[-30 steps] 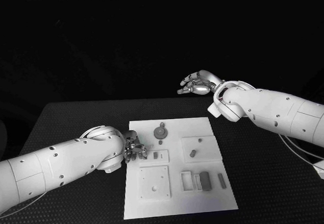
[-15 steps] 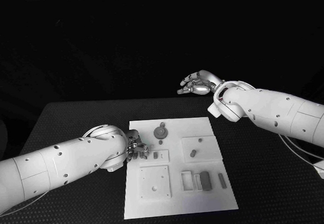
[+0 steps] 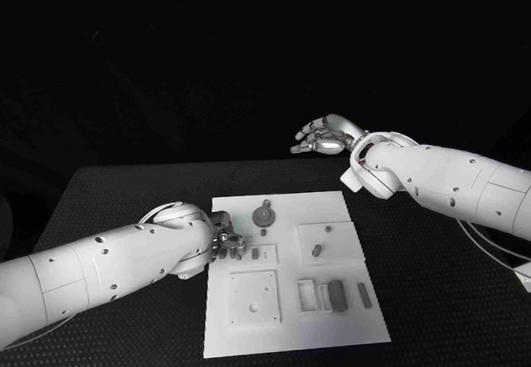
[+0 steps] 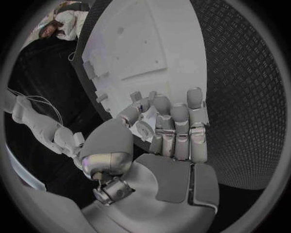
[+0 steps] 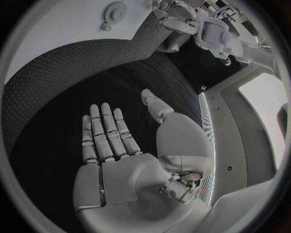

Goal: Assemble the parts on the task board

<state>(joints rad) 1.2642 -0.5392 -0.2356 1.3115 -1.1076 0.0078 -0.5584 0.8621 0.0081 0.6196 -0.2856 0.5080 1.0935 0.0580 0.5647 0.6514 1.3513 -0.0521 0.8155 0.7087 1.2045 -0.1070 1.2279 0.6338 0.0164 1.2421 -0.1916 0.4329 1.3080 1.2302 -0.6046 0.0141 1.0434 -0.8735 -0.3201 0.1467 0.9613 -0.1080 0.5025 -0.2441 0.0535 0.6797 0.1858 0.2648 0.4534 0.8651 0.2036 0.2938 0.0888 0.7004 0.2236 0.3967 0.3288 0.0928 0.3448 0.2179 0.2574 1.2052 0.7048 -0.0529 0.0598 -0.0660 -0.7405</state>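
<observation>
table [image 3: 122,201]: black, ribbed mat | board [image 3: 293,332]: flat white plate, centre, bare mat around | right hand [image 3: 323,135]: raised past far edge, fingers spread, empty | left hand [image 3: 225,243]: at board's left edge, grip unclear | parts [image 3: 262,215]: small grey, on board

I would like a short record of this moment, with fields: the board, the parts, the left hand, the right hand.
board: white task board lying flat in the middle of the black table
parts: small grey pieces on the board, among them a round gear-like piece near the far edge and a slim bar near the right edge
left hand: left hand at the board's left edge, fingers reaching onto it; whether it holds a part cannot be told
right hand: right hand raised beyond the table's far edge, fingers apart, holding nothing
</observation>
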